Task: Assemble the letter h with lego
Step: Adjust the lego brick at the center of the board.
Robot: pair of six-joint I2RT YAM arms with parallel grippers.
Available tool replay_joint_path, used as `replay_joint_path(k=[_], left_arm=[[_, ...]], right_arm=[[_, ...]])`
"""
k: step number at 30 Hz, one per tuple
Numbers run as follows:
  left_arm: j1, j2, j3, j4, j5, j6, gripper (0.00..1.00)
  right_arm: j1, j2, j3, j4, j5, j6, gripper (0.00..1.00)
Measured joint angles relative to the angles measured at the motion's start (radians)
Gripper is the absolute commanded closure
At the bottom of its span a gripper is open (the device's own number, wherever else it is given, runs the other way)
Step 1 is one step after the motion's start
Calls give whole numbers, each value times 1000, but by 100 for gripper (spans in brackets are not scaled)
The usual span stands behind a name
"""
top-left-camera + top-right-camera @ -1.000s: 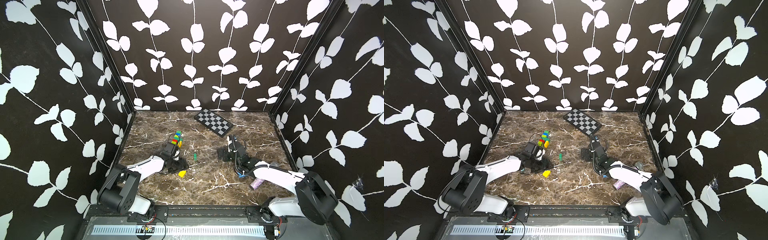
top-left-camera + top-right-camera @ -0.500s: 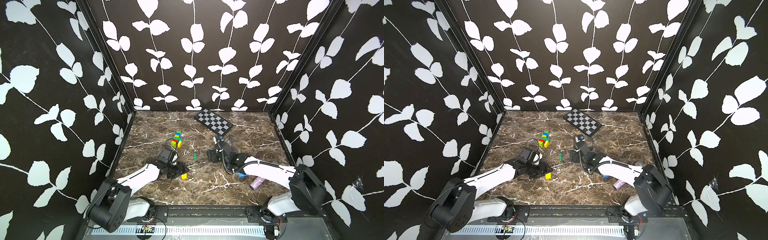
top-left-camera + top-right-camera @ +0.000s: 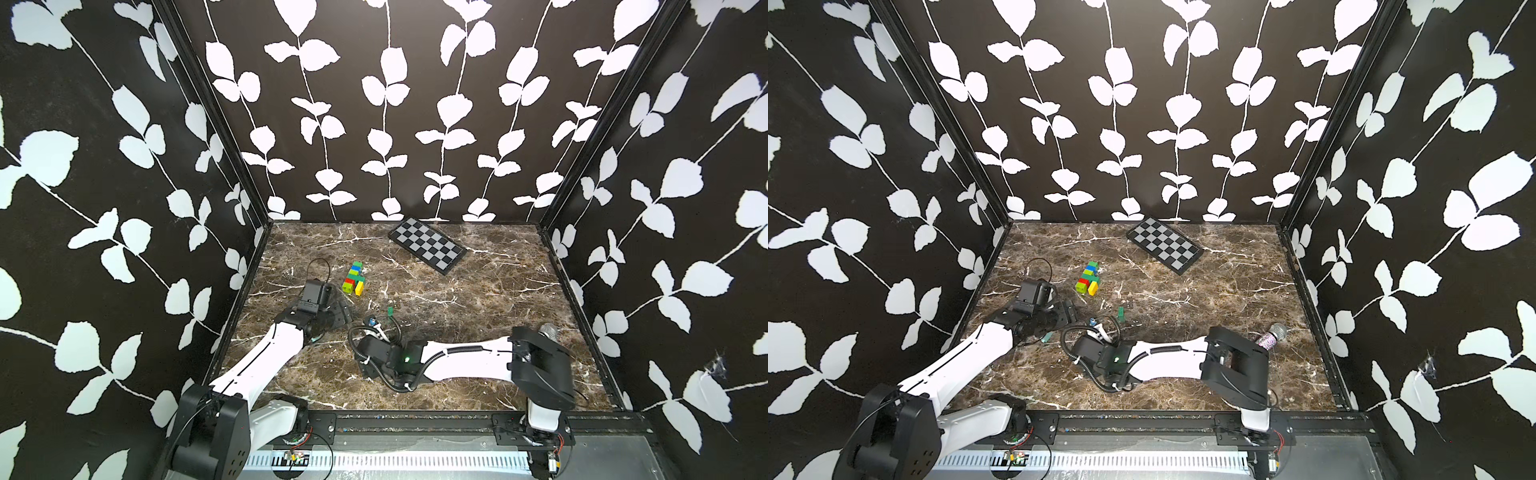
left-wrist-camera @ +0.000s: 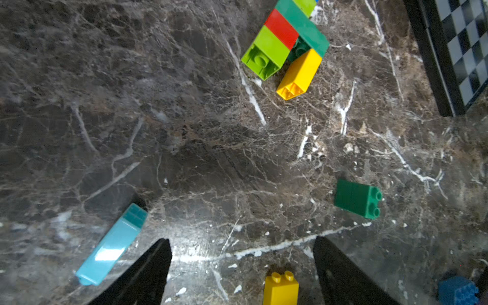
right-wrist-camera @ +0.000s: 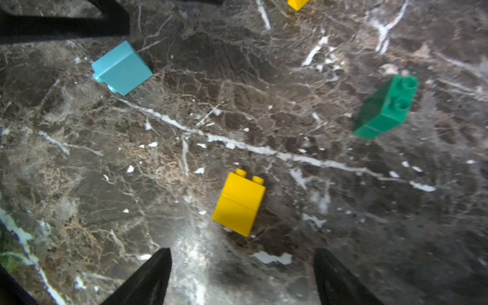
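A joined piece of lego in lime, red, dark green, blue and yellow lies left of the table's centre. My left gripper stands open just in front of it. A loose yellow brick lies on the marble between the left gripper's fingers, untouched. My right gripper is open and empty, with that same yellow brick a little ahead of its fingertips. A pale blue brick, a dark green brick and a blue brick lie loose nearby.
A black-and-grey checkered board lies at the back of the marble table. A glittery purple cylinder sits behind the right arm's elbow. Both arms lie low over the front half, their wrists close together. Dark leaf-patterned walls close in three sides.
The right arm has swung from mid-table to the front left and now lies low by the yellow brick. The left gripper's jaws have spread wider and it has drawn back slightly.
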Motion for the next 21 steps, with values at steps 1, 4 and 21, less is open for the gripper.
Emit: replay_joint_path(k=[1, 4, 21], left_arm=[[0, 0, -1, 2, -3, 7, 12], [0, -7, -14, 27, -3, 21, 12], [5, -37, -87, 96, 62, 46, 1]], right_arm=[[0, 19, 24, -12, 1, 11, 18], [-2, 73, 92, -44, 3, 31, 21], [-7, 197, 180, -146, 10, 72, 46]])
